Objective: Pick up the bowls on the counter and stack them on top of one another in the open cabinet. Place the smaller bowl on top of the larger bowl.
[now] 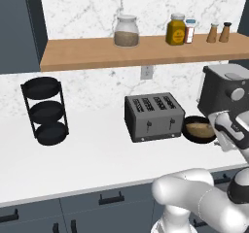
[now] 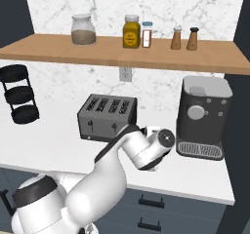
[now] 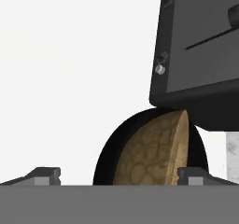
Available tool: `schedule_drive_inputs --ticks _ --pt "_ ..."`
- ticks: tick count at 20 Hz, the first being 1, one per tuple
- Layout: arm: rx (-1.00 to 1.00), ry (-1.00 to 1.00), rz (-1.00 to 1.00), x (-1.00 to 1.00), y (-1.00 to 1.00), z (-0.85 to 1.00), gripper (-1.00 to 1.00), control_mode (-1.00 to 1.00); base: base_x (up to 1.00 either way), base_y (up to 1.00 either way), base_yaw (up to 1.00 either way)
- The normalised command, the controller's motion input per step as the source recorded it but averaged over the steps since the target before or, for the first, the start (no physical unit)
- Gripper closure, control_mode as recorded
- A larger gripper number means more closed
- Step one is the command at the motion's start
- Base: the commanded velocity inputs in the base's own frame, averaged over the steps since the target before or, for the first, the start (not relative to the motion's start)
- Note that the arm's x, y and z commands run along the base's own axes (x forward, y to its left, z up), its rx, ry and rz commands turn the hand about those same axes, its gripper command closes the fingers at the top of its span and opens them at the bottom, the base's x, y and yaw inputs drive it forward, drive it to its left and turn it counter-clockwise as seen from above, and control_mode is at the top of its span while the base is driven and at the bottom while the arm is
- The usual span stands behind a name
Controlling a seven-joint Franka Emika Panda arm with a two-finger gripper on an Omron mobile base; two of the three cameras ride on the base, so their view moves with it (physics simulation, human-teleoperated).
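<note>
From the left base view, the tan bowl (image 1: 197, 128) sits inside the black bowl (image 1: 199, 135) on the counter (image 1: 97, 154), wedged between the toaster (image 1: 153, 116) and the coffee machine (image 1: 223, 91), with the wrist coming in from the right. From the right base view, the arm bends over that spot and hides both bowls; the shelf (image 2: 122, 52) waits above. In the hand view, the gripper (image 3: 119, 175) has its fingers spread wide, and the bowls lie straight ahead, just beyond the tips, closer to the right finger (image 3: 198, 175).
</note>
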Motion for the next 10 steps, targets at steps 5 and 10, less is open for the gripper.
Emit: schedule_drive_inputs --ticks 5,10 --pt "0.00 -0.06 0.00 0.12 -0.01 -0.03 -1.00 -1.00 0.00 0.00 0.00" --pt "0.00 0.00 0.00 0.25 0.00 -0.36 -1.00 -1.00 0.00 0.00 0.00"
